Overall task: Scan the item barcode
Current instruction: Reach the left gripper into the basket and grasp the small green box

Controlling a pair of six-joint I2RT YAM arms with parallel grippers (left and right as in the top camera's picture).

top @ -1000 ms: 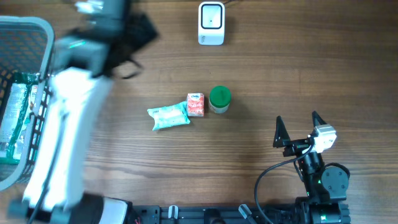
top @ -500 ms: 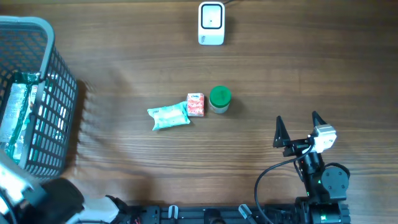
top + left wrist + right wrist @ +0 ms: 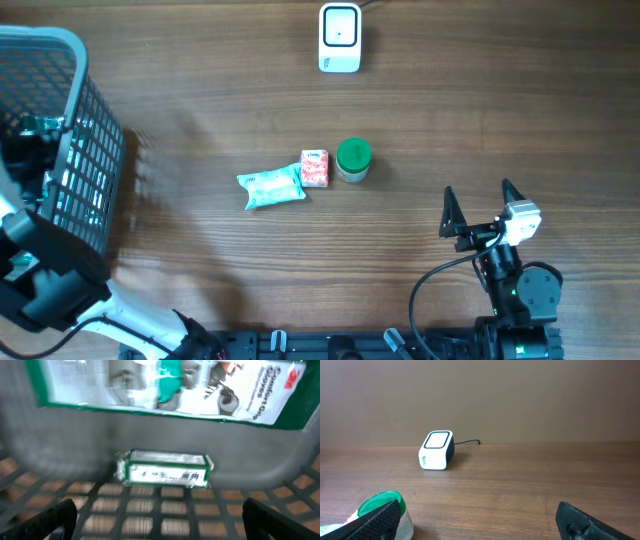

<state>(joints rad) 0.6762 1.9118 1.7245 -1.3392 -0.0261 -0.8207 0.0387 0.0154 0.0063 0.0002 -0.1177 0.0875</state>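
Note:
Three items lie mid-table: a teal packet (image 3: 270,187), a small red-and-white box (image 3: 314,168) and a green-lidded jar (image 3: 353,159). The white barcode scanner (image 3: 339,38) stands at the far edge, and the right wrist view shows this scanner (image 3: 437,450) ahead with the jar (image 3: 382,510) at lower left. My right gripper (image 3: 483,210) rests open near the front right, with nothing between its fingers. My left gripper (image 3: 162,525) hangs open inside the grey mesh basket (image 3: 85,150), above a small green-and-white box (image 3: 165,468) and a glove package (image 3: 170,385).
The basket takes up the table's left edge, and my left arm (image 3: 50,285) crosses its front corner. The scanner's cable runs off the back edge. Bare wood lies between the three items and my right gripper.
My left arm has swung back from the far left of the table to the front left, and its gripper now looks into the basket. The right arm and the table items have not moved.

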